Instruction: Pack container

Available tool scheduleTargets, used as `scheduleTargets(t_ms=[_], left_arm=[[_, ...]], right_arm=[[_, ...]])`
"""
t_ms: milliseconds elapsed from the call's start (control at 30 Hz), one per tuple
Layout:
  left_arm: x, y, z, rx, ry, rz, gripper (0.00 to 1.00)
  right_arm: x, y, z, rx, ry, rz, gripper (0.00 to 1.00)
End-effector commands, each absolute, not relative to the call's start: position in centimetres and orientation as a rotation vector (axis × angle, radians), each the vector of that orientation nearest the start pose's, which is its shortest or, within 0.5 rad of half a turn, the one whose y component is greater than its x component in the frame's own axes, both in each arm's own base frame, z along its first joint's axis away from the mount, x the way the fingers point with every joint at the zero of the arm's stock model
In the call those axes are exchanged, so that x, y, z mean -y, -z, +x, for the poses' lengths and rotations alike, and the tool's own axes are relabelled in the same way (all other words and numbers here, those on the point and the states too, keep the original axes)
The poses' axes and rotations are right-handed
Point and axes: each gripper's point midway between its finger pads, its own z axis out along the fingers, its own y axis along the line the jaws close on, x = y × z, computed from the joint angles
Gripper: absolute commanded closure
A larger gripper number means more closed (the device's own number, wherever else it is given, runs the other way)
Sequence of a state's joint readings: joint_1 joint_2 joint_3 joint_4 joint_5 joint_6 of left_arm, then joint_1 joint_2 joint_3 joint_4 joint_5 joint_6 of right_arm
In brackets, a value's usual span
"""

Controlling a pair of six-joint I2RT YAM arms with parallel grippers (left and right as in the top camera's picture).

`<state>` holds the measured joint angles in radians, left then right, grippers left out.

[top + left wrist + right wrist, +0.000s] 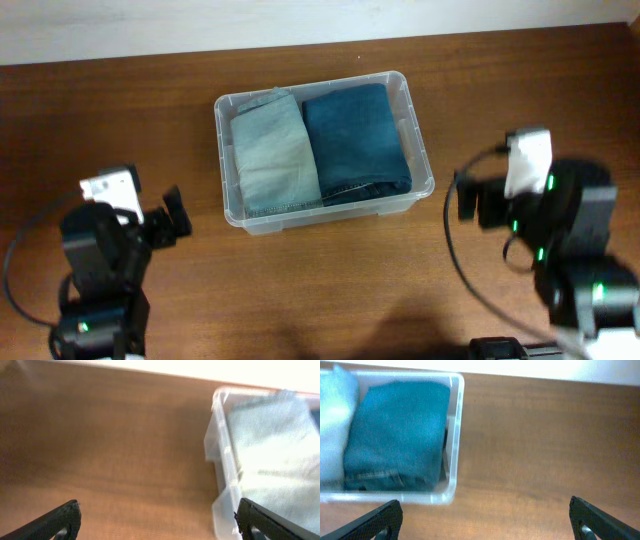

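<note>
The clear plastic container [425, 168] sits at the table's middle back. It holds a folded light blue pair of jeans [272, 150] on the left and a folded dark blue pair [352, 135] on the right. My left gripper [175, 215] is open and empty, left of the container. My right gripper [467, 197] is open and empty, right of it. The left wrist view shows the container's wall [220, 465] with the light jeans [275, 445]. The right wrist view shows its corner [455, 435] and the dark jeans [400, 430].
The brown wooden table [330, 290] runs to a pale wall [200, 20] at the back. Black cables loop beside both arm bases [460, 270].
</note>
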<state>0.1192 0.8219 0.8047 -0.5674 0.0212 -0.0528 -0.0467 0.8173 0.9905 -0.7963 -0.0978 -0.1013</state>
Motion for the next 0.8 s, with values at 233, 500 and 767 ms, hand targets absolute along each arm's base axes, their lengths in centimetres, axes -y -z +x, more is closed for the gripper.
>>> scheduleTargets(t_ms=[233, 500, 767], left_arm=[[-2.7, -16.4, 23.8, -2.41, -0.014, -0.216, 0.01], [-2.6, -15.4, 23.0, -2.467, -0.012, -0.222, 0.01], [-2.6, -15.4, 23.0, -2.468, -0.012, -0.222, 0.01]], right_arm=[[-0.2, -19.4, 22.5, -2.336, -0.011, -0.094, 0.02], [-0.2, -17.7, 22.2, -2.43, -0.021, -0.093, 0.02], [-0.2, -16.6, 22.4, -2.481, -0.027, -0.093, 0.02]])
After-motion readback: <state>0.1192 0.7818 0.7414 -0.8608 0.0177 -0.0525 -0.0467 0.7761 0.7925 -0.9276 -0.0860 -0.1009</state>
